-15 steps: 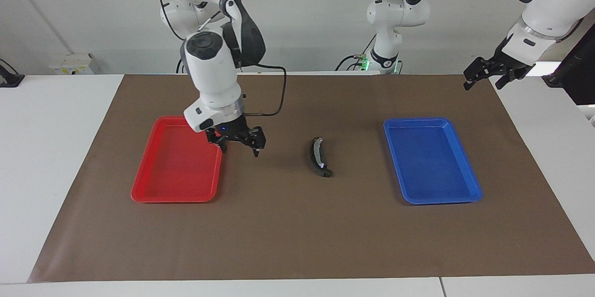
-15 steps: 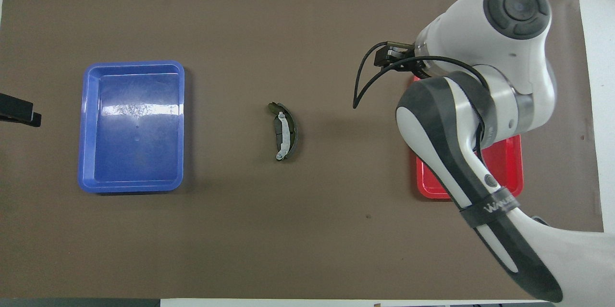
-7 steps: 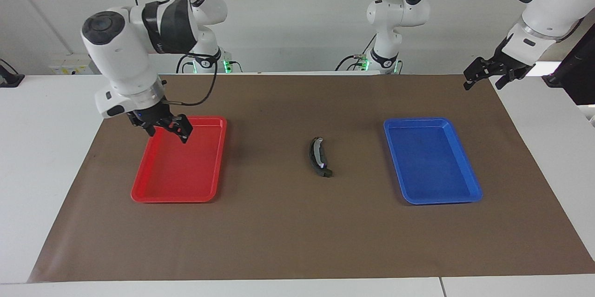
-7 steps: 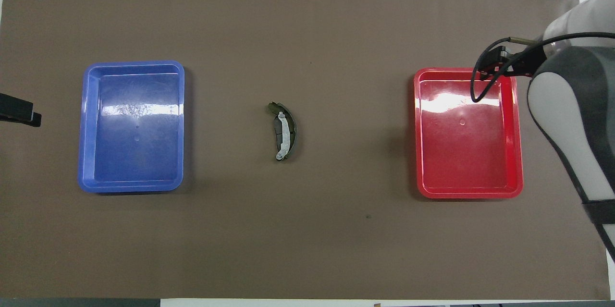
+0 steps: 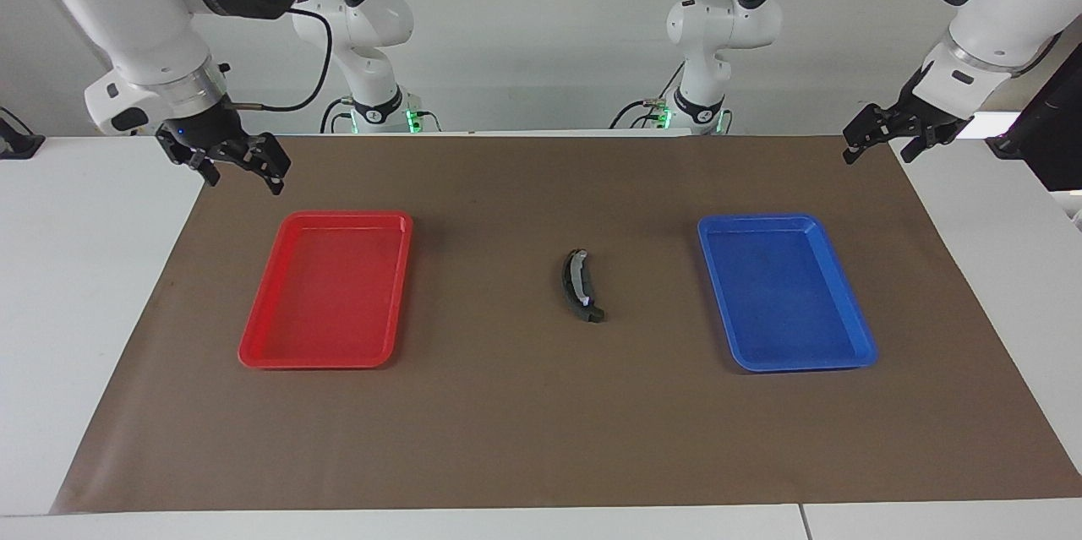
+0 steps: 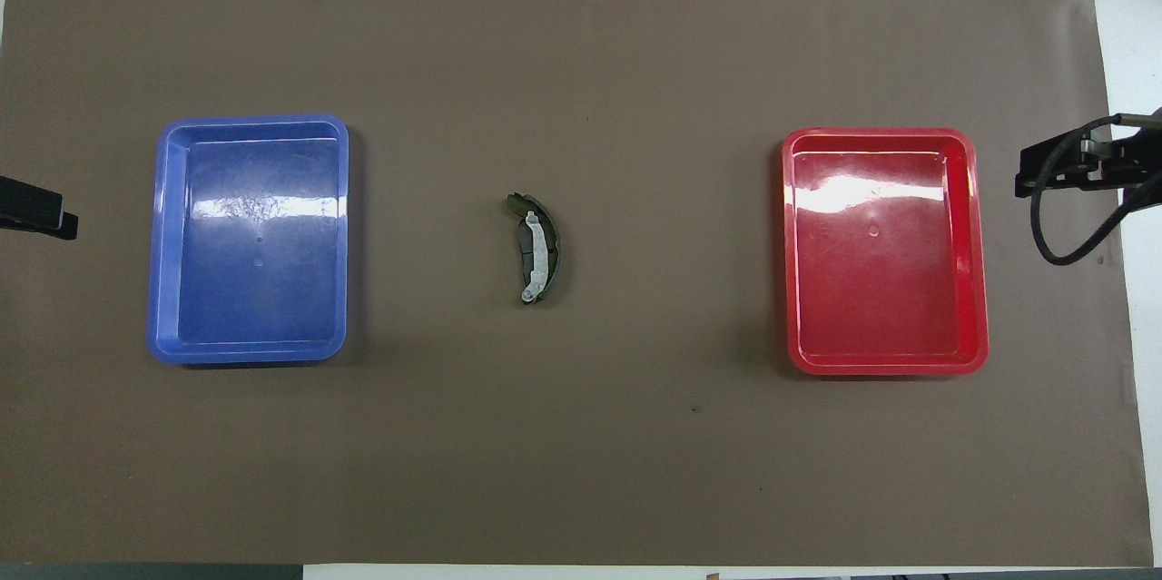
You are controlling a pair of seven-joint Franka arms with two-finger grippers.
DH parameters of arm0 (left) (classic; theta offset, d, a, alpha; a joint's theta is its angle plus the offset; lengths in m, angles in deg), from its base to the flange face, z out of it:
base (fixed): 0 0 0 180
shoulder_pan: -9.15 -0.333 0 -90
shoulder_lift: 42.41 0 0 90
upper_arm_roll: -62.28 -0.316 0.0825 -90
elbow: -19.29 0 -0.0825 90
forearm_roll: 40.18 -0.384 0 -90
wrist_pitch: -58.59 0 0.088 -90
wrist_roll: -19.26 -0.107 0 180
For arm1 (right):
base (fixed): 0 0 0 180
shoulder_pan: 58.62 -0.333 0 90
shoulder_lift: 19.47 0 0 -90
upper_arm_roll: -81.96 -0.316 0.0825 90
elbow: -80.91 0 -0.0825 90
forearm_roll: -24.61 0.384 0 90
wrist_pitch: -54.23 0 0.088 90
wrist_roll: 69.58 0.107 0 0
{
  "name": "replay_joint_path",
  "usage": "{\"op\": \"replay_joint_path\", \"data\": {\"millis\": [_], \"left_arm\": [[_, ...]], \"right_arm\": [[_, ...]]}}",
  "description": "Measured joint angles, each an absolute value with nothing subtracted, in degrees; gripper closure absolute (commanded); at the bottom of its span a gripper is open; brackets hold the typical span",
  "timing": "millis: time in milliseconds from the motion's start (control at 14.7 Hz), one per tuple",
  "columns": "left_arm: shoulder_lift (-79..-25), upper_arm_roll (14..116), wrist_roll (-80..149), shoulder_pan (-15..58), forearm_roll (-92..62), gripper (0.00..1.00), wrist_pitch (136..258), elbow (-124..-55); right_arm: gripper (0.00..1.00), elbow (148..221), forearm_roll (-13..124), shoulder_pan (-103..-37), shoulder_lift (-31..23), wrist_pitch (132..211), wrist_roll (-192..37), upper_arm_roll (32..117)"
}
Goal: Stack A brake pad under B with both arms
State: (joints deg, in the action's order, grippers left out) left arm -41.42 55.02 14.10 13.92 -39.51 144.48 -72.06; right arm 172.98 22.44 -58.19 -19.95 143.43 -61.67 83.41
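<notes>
In the middle of the brown mat (image 5: 507, 405) the two brake pieces lie stacked. B (image 5: 578, 278), the long crescent with a silvery strip (image 6: 536, 253), rests on top. The A brake pad (image 6: 520, 246) lies beneath it, and only its dark edge shows. My right gripper (image 5: 242, 175) hangs open and empty over the mat's corner at the right arm's end, apart from the stack; its tip (image 6: 1071, 167) shows in the overhead view. My left gripper (image 5: 876, 153) waits open and empty above the mat's corner at the left arm's end (image 6: 32, 210).
A red tray (image 5: 254, 346) lies on the mat toward the right arm's end and a blue tray (image 5: 854, 346) toward the left arm's end; nothing is in either. The white table (image 5: 84, 312) borders the mat.
My right arm has swung from beside the stack, across the red tray, up and out to the mat's corner at its own end. The stack and left arm have not moved.
</notes>
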Motion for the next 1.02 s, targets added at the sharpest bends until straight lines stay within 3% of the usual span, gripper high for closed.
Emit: {"op": "replay_joint_path", "data": {"millis": [271, 1018], "left_arm": [[-41.42, 55.02, 14.10, 13.92, -39.51, 0.02, 144.48, -72.06], [-41.42, 55.02, 14.12, 13.92, -39.51, 0.02, 144.48, -72.06]], "right_arm": [[0.00, 175.50, 22.44, -57.35, -22.19, 141.66, -61.93, 82.49], [0.00, 175.00, 22.44, -58.08, -22.22, 141.65, -62.68, 82.97]]}}
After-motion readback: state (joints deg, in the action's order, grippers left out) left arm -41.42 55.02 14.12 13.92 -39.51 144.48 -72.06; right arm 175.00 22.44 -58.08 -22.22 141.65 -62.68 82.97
